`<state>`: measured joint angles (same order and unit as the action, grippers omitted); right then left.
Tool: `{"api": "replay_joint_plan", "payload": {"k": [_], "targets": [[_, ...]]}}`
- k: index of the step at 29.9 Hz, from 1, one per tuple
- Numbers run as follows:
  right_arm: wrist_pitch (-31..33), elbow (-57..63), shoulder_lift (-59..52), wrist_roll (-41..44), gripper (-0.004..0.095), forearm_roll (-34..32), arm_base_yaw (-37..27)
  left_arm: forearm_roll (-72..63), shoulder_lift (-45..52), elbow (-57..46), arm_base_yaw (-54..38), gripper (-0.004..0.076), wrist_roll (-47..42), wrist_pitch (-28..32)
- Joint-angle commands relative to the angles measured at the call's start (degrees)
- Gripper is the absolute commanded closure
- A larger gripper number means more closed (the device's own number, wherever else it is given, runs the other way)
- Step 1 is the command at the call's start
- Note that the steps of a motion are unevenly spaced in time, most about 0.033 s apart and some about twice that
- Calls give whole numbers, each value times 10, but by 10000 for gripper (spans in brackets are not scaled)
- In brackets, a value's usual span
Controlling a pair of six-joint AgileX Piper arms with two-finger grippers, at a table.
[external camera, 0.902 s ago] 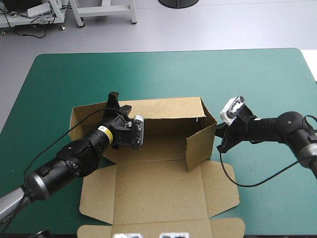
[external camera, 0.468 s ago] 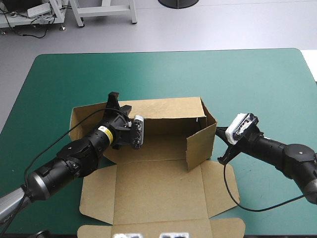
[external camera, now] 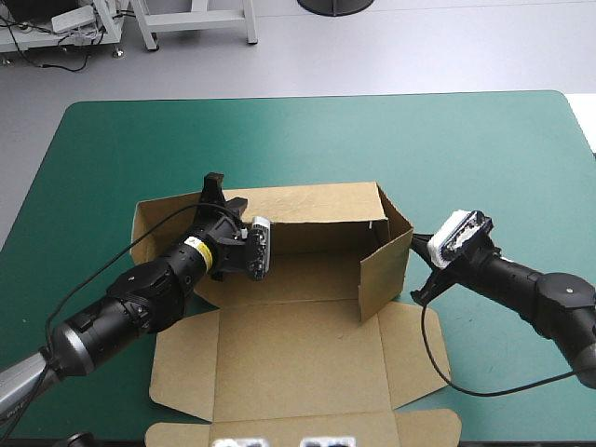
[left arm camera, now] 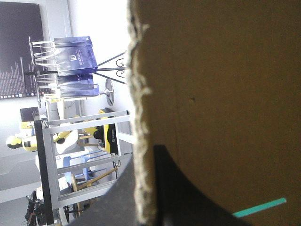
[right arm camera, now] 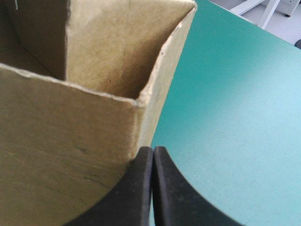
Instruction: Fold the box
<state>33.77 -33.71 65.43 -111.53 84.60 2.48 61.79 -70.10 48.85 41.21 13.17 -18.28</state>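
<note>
The brown box (external camera: pixel 298 358) lies mid-table with its back wall and right wall raised and its lid flat toward the near edge. My left gripper (external camera: pixel 216 192) is at the left part of the back wall. In the left wrist view its black fingers (left arm camera: pixel 178 188) straddle the board's torn edge, shut on the box (left arm camera: pixel 216 94). My right gripper (external camera: pixel 416 291) is well above the table beside the right wall. Its fingers meet in one point (right arm camera: pixel 153 153) against the outside of the box's (right arm camera: pixel 61 141) near right corner, holding nothing.
The teal-green cover (external camera: pixel 466 149) stretches bare beyond the box to the far and right edges. A short side flap (external camera: pixel 382 275) stands at the right wall's near end. Flat flaps (external camera: pixel 182 368) spread from the lid at both sides.
My right gripper has turned a little and still sits at the right wall's near corner. That wall's near flap has swung slightly rightward. The left arm has stayed put.
</note>
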Motion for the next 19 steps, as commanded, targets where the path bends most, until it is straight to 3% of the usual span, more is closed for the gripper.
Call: {"api": "replay_joint_plan", "payload": {"k": [1, 12, 16, 19], "targets": [[10, -13, -23, 0, 931, 18, 1, 9, 12, 9, 2, 729, -7, 10], [5, -13, -28, 32, 932, 11, 1, 9, 12, 9, 2, 729, -7, 10], [13, -13, -28, 95, 928, 13, 1, 13, 12, 9, 2, 729, -7, 10], [48, -14, -28, 79, 831, 9, 1, 20, 12, 9, 2, 729, -7, 10]]}}
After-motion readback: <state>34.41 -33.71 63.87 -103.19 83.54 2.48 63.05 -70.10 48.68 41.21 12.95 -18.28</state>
